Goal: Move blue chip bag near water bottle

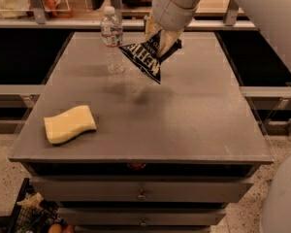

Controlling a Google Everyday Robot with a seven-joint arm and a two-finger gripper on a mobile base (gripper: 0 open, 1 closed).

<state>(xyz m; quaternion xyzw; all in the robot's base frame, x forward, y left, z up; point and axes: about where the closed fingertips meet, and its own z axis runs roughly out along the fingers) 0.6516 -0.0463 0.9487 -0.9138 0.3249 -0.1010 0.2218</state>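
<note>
The blue chip bag is a dark navy bag with white lettering. It hangs tilted in the air above the grey table. My gripper is shut on the bag's upper end and holds it just right of the water bottle. The bottle is clear with a white cap and stands upright near the table's far left. The bag's left corner nearly reaches the bottle; I cannot tell if they touch.
A pale yellow wavy sponge lies at the table's front left. A shelf rail with clutter runs behind the table. Drawers sit under the front edge. My arm's white body fills the right side.
</note>
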